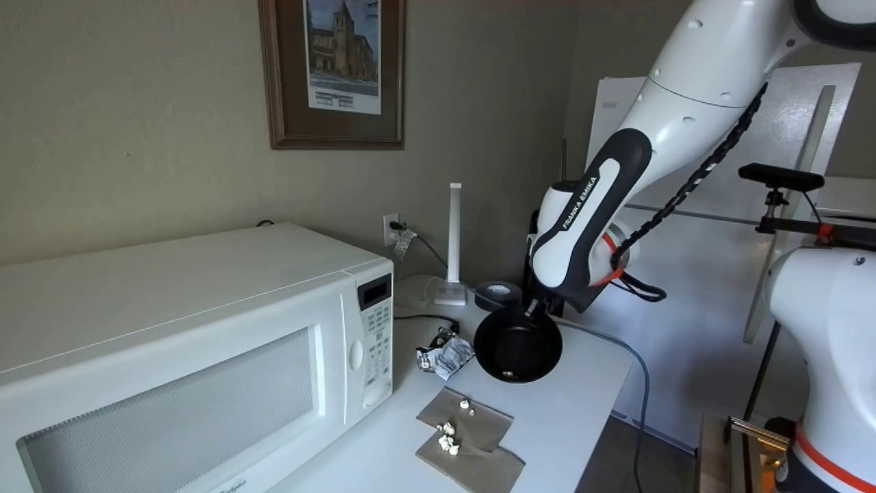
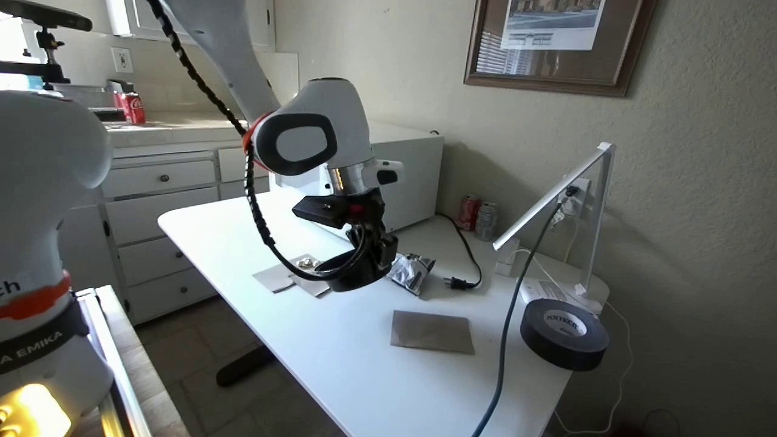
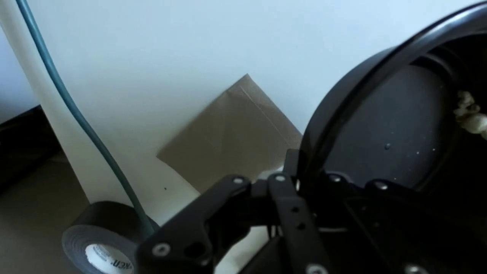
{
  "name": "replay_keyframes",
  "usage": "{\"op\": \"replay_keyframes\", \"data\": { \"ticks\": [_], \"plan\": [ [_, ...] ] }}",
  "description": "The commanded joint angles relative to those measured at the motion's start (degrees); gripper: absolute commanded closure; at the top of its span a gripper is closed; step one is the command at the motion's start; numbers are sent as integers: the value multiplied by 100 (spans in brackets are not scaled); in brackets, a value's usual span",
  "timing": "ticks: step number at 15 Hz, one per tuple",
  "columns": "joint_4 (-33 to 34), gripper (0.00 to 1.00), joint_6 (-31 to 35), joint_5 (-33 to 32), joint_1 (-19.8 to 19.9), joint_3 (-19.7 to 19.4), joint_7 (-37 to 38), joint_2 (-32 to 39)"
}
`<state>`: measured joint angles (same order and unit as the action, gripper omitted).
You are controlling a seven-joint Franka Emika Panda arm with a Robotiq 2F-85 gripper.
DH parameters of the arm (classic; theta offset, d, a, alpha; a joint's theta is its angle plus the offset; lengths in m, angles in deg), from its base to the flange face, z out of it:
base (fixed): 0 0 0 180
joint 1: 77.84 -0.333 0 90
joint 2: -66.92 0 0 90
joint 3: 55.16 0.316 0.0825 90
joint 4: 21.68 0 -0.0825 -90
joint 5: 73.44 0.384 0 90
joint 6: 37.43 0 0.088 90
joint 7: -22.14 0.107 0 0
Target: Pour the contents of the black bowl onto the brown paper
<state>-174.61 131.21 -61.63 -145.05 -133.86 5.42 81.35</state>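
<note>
A black two-finger gripper [image 3: 304, 171] on a white jointed arm [image 1: 684, 103] pinches the rim of a round, shallow, glossy black bowl [image 1: 518, 342], its fingers drawn together on the wall. The bowl is tilted above a white table [image 2: 364, 352], and a few pale popcorn pieces [image 3: 471, 116] remain inside it, at its lower edge. A flat, roughly square, tan-brown paper sheet [image 3: 228, 137] lies on the table; in the wrist view its corner passes behind the bowl. A loose cluster of white popcorn [image 1: 448, 441] rests on notched grey-brown paper [image 1: 482, 424] near the boxy white microwave [image 1: 205, 342]; whether that is one sheet or two overlapping, I cannot tell. In an exterior view a crumpled silver foil packet [image 2: 411, 273] lies near a black power plug [image 2: 461, 283], while a thick roll of black tape [image 2: 564, 340] sits beside a blue-grey cable [image 2: 508, 328], close to a slim white lamp [image 2: 552, 195].
</note>
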Motion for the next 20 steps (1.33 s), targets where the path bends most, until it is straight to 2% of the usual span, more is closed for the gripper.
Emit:
{"op": "replay_keyframes", "data": {
  "ticks": [1,7,12,13,14,17,18,20],
  "plan": [
    [77,98,-518,14,460,134,-235,-484],
    [-45,98,-454,92,992,438,-558,-760],
    [-217,98,-456,241,1463,950,-764,-688],
    [-240,98,-388,-610,2353,1663,-155,-952],
    [-245,98,-400,-690,2607,1912,-126,-925],
    [-215,98,-398,-1006,3810,3042,87,-826],
    [-211,98,-361,-97,3432,2825,-606,-581],
    [-177,98,-343,198,3766,3166,-849,-518]
  ]
}}
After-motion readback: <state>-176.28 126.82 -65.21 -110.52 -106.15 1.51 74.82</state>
